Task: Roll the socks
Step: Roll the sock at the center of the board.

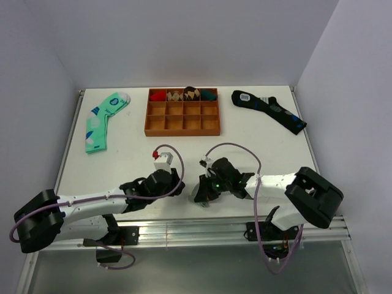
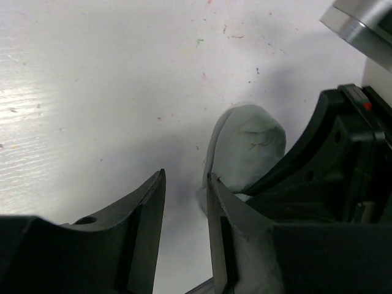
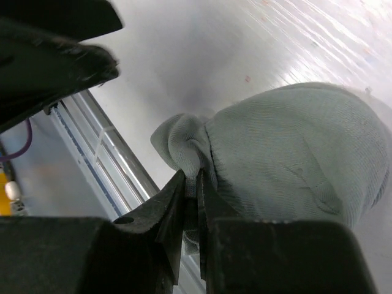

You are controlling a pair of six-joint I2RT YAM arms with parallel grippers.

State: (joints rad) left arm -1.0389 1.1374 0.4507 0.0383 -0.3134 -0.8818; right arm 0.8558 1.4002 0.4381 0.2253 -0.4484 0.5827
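Note:
The light-grey socks (image 3: 294,153) lie bunched in a rounded bundle on the white table near its front edge. My right gripper (image 3: 191,177) is shut on a fold of their knit at the bundle's edge. In the left wrist view the socks (image 2: 245,147) show just right of my left gripper (image 2: 186,177), which is open with only bare table between its jaws; its right finger is close against the bundle. In the top view the left gripper (image 1: 177,184) and right gripper (image 1: 205,190) are close together at the front middle and partly hide the socks.
A wooden compartment tray (image 1: 182,125) with rolled socks in its back row stands at the back centre. A mint-green patterned sock (image 1: 101,119) lies back left, a dark navy sock (image 1: 269,109) back right. The table's metal front rail (image 3: 104,159) runs close to the bundle.

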